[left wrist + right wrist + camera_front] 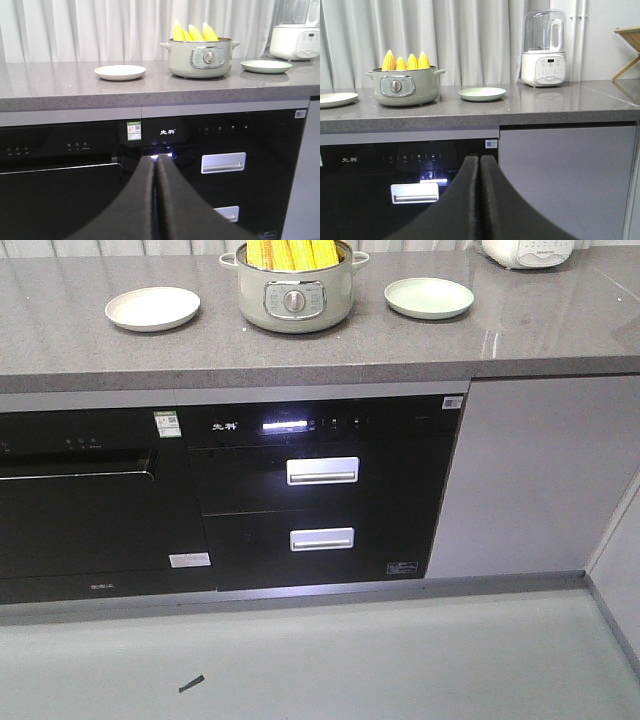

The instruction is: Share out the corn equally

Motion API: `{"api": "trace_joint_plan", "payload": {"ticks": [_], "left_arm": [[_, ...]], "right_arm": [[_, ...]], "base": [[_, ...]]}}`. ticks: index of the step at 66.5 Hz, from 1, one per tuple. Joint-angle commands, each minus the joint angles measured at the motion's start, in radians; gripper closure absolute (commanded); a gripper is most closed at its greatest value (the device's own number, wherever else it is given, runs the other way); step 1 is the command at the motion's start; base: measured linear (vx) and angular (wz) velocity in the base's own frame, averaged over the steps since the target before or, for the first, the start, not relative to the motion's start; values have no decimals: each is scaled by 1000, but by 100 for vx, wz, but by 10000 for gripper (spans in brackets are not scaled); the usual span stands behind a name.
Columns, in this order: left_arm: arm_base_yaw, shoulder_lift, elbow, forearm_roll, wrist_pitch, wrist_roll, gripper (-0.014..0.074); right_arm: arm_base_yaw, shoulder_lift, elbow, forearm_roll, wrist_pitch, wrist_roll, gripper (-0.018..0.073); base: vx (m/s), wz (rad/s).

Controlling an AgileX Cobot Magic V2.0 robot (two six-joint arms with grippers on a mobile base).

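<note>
- The bright yellow corn cobs (405,61) all stand upright in the pale green round electric pot with a front dial (402,87). Only their pointed tips clear its rim, and the pot wall hides the rest.
- From the right wrist view you can pick out four tips. The left wrist view (195,32) shows them overlapping, and the front view (295,254) cuts them off at the top edge, so you cannot confirm the count.
- The pot (295,300) sits far back on the grey speckled stone worktop (80,350), between two plates and apart from both.
- The cream round shallow plate (152,308) lies to its left with nothing on it. The right wrist view clips it at the left edge (335,99).
- The pale green round shallow plate (429,297) lies to the pot's right, also bare.
- A white blender-type appliance with a clear jug (543,50) stands further right. The front view shows only its base (525,250).
- Your left gripper (155,159) has its black fingers pressed together, holding nothing, a little above worktop height, in front of the black glass-fronted cabinet unit (320,500).
- Your right gripper (479,157) is likewise closed tight and holds nothing, a little above worktop height, in front of the edge.
- Each gripper shows only in its own wrist view.
- A wooden frame (627,50) is cut off at the far right, and you cannot tell what it is.
</note>
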Motion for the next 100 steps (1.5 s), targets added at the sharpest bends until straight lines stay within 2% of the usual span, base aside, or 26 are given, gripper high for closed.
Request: {"api": "trace_joint_plan", "payload": {"ticks": [1,100], "left_arm": [[2,-16,14,-3,-81,-8,603],[2,-16,14,-3,-81,-8,603]], "right_arm": [[-5,-1,7,-8,-75,2,566],[-5,-1,7,-8,-75,2,566]], "base": [[23,1],[24,3]]}}
